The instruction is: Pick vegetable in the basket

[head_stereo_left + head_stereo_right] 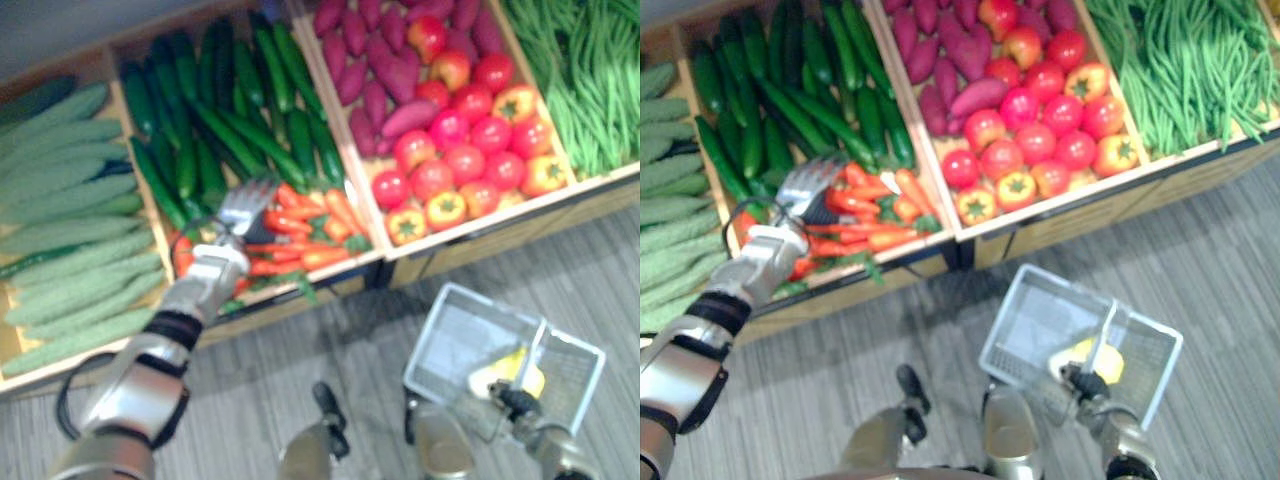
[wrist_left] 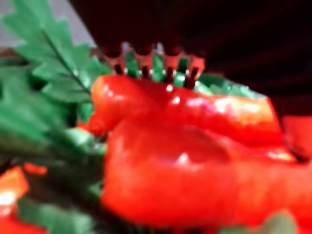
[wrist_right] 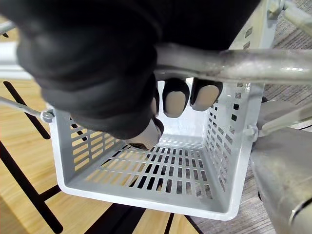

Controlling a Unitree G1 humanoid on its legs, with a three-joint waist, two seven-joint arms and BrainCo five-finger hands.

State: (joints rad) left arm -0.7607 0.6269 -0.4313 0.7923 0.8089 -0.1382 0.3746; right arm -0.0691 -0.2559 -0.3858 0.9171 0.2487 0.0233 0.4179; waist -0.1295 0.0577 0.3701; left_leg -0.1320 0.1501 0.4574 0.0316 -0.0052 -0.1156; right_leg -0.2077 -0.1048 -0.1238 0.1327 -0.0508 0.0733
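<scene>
Barely started: left hand (image 1: pixel 243 206), fingers straight and apart, lies on the carrots (image 1: pixel 305 240) at the crate (image 1: pixel 300 297) front, none gripped, while right hand (image 3: pixel 97 73) is curled round the handle (image 3: pixel 234 61) of the grey basket (image 1: pixel 448 340), held just in front of the crate.

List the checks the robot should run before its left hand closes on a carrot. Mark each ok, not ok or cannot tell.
1. The left hand is over the carrots: ok.
2. Its fingers are straight, ready to close: ok.
3. One carrot sits between fingers and thumb: cannot tell. The left wrist view shows the fingertips past a carrot, but the thumb is unseen.
4. The right hand is curled round the basket handle: ok.
5. The basket hangs upright, mouth up: ok.
6. The basket has room: ok, its slotted floor looks bare in the right wrist view.
</scene>
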